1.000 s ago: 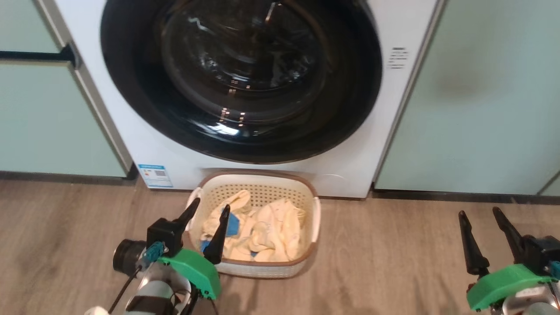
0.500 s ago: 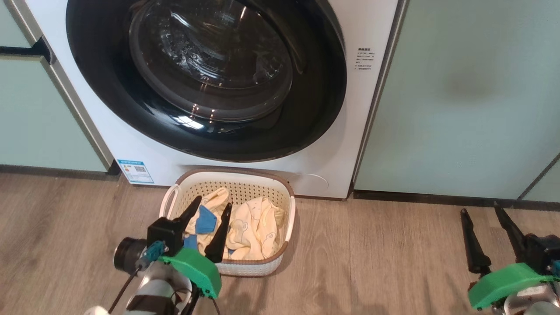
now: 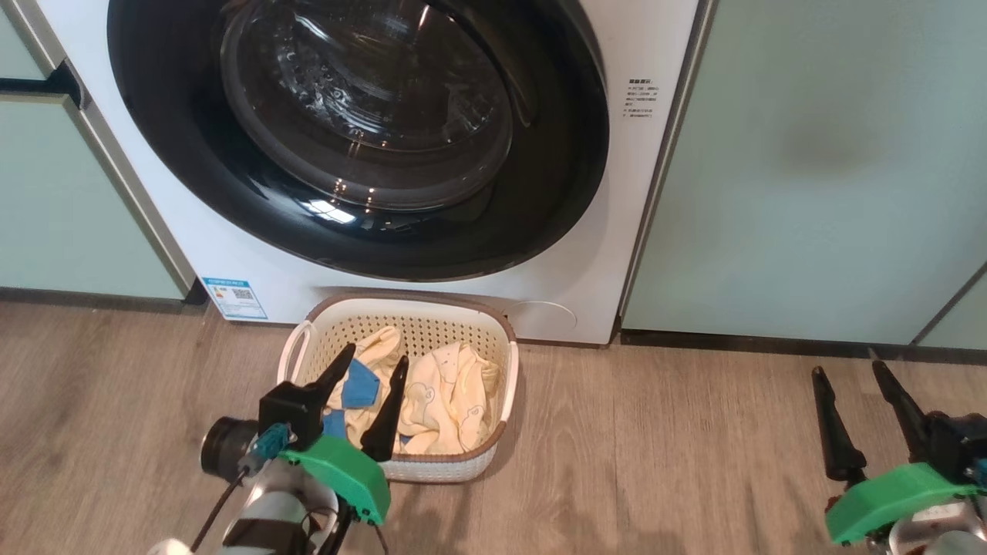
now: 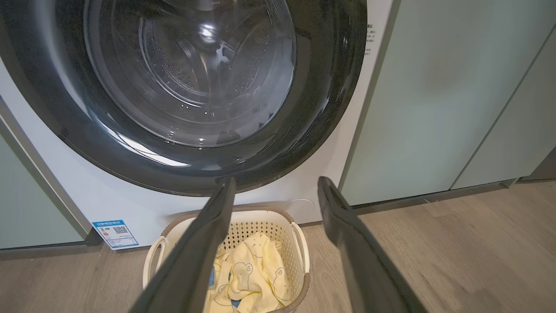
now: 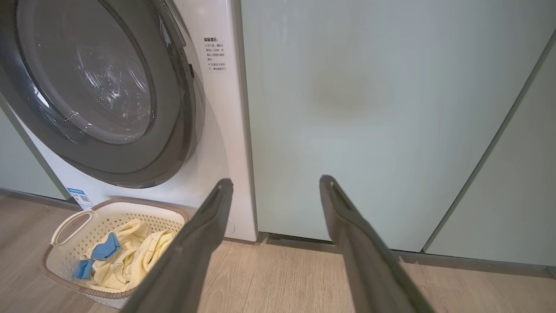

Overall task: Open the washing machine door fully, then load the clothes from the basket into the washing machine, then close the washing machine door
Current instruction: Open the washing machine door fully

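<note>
The white washing machine (image 3: 655, 193) stands ahead, and its round black door (image 3: 355, 131) stands slightly ajar with the glass window showing the drum. On the floor just below the door sits the cream basket (image 3: 409, 303), holding pale yellow clothes (image 3: 443, 393) with blue patches. My left gripper (image 3: 376, 353) hovers open over the basket's near left side, nothing between its fingers. My right gripper (image 3: 846, 368) hangs open above bare floor, far right of the basket. In the left wrist view the left gripper (image 4: 276, 180) frames the door (image 4: 191, 87) and the clothes (image 4: 254, 271). The right wrist view shows the right gripper (image 5: 276, 180) and the basket (image 5: 69, 219).
Pale green cabinets flank the machine, one to the left (image 3: 69, 200) and one to the right (image 3: 817, 169). Wooden floor (image 3: 655, 447) stretches between basket and right gripper. A blue sticker (image 3: 234, 297) sits low on the machine's front.
The whole head picture has shifted left, so the camera has moved. Both grippers keep their places in the view and stay open. The basket and the door have not moved.
</note>
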